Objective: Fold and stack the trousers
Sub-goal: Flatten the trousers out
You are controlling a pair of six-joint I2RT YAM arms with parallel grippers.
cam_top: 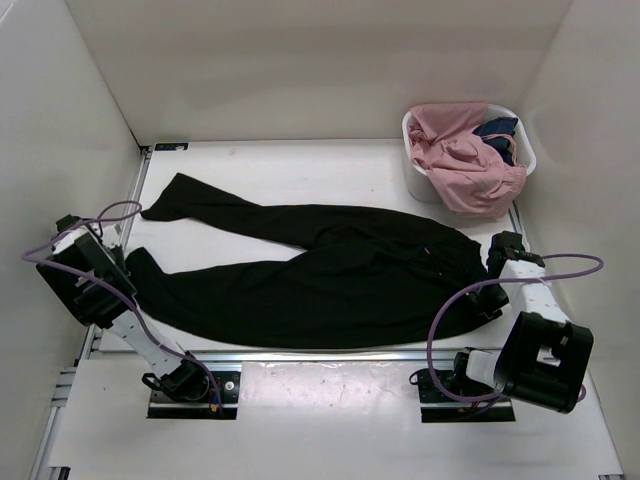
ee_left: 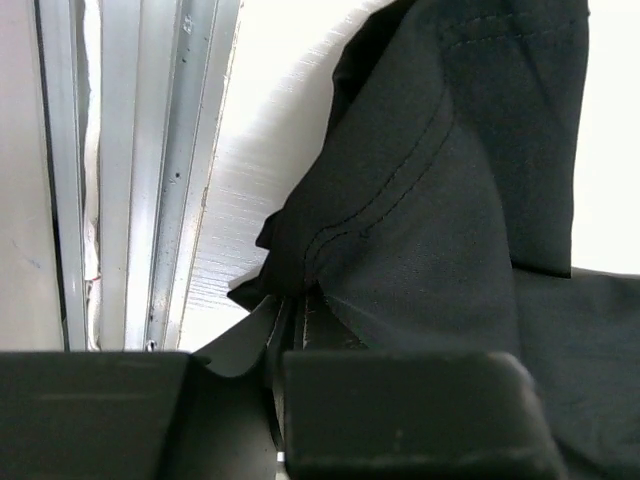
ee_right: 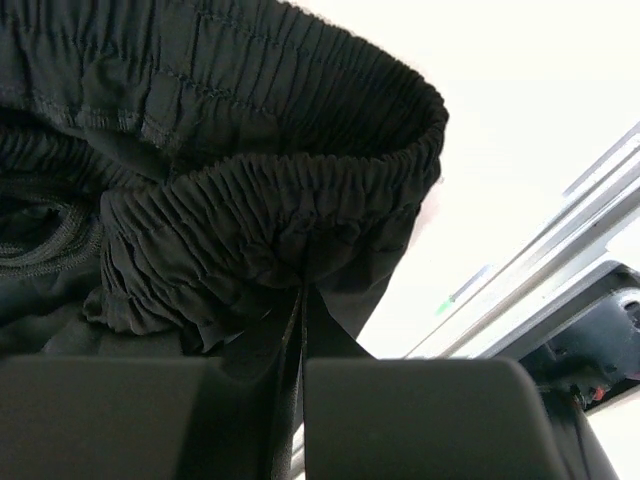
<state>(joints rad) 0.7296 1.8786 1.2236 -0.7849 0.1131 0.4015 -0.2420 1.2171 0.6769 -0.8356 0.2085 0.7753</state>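
One pair of black trousers (cam_top: 330, 275) lies spread across the middle of the white table (cam_top: 300, 175) in the top view. The waistband is to the right and both legs run left. The far leg angles toward the far-left corner, and the near leg ends at the table's left edge. The left arm (cam_top: 100, 285) reaches to that near leg's hem, the right arm (cam_top: 530, 300) to the waistband. In the far-right corner stands a white basket (cam_top: 418, 178) holding a pink garment (cam_top: 465, 165) and a small dark blue garment (cam_top: 497, 132).

In the left wrist view, the left gripper (ee_left: 278, 365) is clamped on the trousers' hem — a fold of black cloth is pinched between its two fingers, with stitched seams rising above them. Just left of the cloth, an aluminium rail (ee_left: 150, 170) runs along the table's edge.

In the right wrist view, the right gripper (ee_right: 300, 370) is closed tight on the gathered elastic waistband — cloth fills the thin slit between its fingers, and the bunched band stands up above them.
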